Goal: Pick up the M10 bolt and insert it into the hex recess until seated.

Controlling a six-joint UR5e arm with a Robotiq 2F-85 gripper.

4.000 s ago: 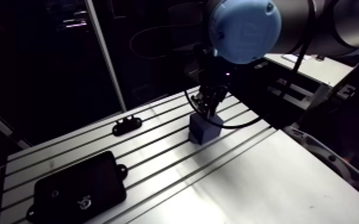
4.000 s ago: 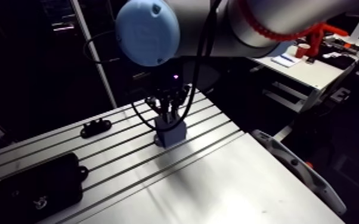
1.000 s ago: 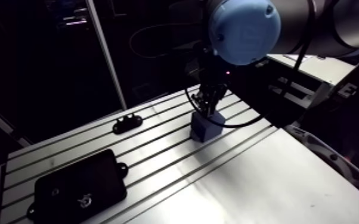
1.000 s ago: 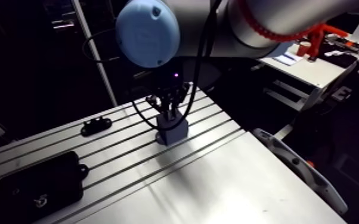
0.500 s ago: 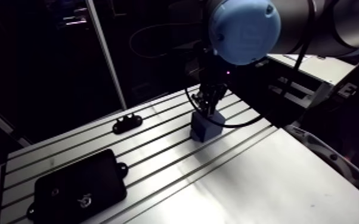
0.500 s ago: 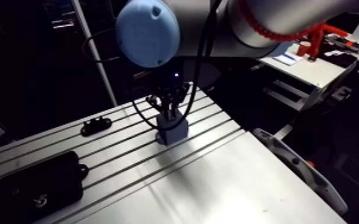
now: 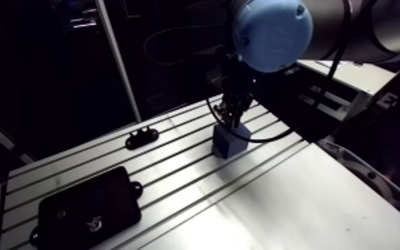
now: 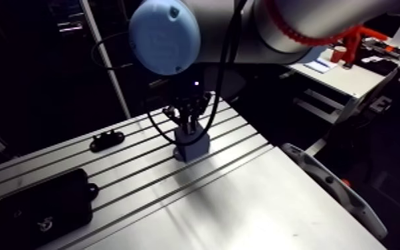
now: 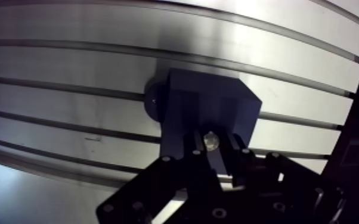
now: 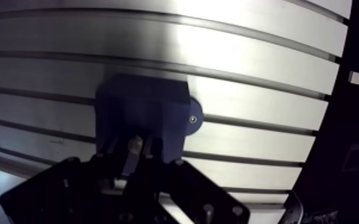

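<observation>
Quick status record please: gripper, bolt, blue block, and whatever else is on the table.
gripper: shut on the bolt, directly over the blue block
bolt: metallic end showing between the fingers
blue block: sitting on the slotted table
hex recess: hidden under the gripper, so seating cannot be judged
other items: black plate and small black bracket, both apart from the block

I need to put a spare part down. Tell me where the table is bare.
Free: the smooth table stretch on the near side of the blue block; the slotted strip between block and black plate. Crowded: at the block, where the gripper holds the bolt.
</observation>
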